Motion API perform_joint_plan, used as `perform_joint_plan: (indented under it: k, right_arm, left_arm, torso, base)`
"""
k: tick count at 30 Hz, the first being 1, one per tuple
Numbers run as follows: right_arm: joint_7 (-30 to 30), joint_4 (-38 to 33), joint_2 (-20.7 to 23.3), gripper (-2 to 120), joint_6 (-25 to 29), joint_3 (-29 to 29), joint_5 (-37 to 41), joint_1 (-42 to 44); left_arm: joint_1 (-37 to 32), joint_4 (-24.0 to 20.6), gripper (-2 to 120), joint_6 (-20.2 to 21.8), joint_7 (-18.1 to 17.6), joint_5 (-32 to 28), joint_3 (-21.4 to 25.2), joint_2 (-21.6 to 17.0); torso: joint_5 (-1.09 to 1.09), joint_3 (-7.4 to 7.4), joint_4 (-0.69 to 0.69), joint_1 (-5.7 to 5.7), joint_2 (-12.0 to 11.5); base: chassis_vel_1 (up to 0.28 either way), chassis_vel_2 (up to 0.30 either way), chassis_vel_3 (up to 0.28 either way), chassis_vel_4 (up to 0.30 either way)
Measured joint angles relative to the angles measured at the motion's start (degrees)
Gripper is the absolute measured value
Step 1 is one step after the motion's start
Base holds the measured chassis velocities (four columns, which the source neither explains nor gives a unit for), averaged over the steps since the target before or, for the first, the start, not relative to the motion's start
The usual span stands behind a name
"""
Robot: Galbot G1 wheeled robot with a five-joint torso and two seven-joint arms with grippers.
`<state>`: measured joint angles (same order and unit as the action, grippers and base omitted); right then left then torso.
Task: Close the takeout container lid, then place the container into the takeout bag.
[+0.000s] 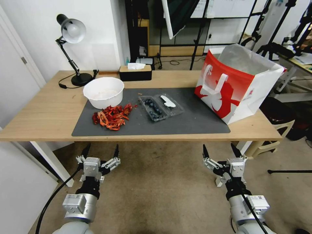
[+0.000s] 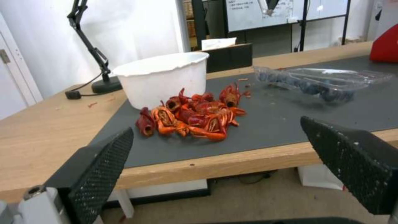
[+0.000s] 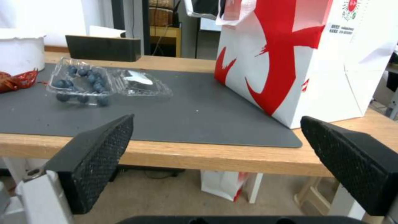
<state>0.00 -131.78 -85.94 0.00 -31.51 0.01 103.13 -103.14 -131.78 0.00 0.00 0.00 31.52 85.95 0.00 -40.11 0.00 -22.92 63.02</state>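
Observation:
The clear takeout container (image 1: 152, 109) (image 2: 307, 85) (image 3: 80, 82) lies open on the dark mat at mid-table, blueberries in its tray. Its lid (image 1: 169, 103) (image 3: 139, 82) is folded flat beside the tray on the bag's side, with a white label patch on it. The red-and-white takeout bag (image 1: 239, 83) (image 3: 298, 59) stands upright and open at the table's right end. My left gripper (image 1: 100, 152) (image 2: 215, 155) and right gripper (image 1: 222, 152) (image 3: 215, 155) both hang open in front of the table's front edge, well short of the container, with nothing between their fingers.
A white round bowl (image 1: 104, 92) (image 2: 166, 77) stands left of the container, with a pile of red crayfish shells (image 1: 112, 117) (image 2: 192, 113) in front of it. A desk lamp (image 1: 73, 48) and a black tissue box (image 1: 135, 72) sit at the back edge.

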Motion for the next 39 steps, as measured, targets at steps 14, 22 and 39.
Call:
perform_joint_plan:
  k: [14,22,39]
  right_arm:
    - [0.00,0.00,0.00,100,0.00,0.00,0.00,0.00]
    - [-1.56,0.61,-2.39,100,-4.33,8.68,-6.85,-0.35]
    - [-3.54,1.64,-5.49,100,-7.90,16.30,-14.17,-0.84]
  left_arm:
    - [0.00,0.00,100,0.00,0.00,0.00,0.00,0.00]
    - [0.69,-2.22,100,3.50,-3.40,-5.72,-1.62,-1.52]
    - [2.47,-7.67,100,11.09,-11.22,-21.07,-5.97,-5.78]
  torso:
    - [0.00,0.00,0.00,0.00,0.00]
    - [0.00,0.00,0.01,0.00,0.00]
    - [0.00,0.00,0.01,0.00,0.00]
  base:
    - [0.000,0.000,0.000,0.000]
    - [0.000,0.000,0.000,0.000]
    - [0.000,0.000,0.000,0.000]
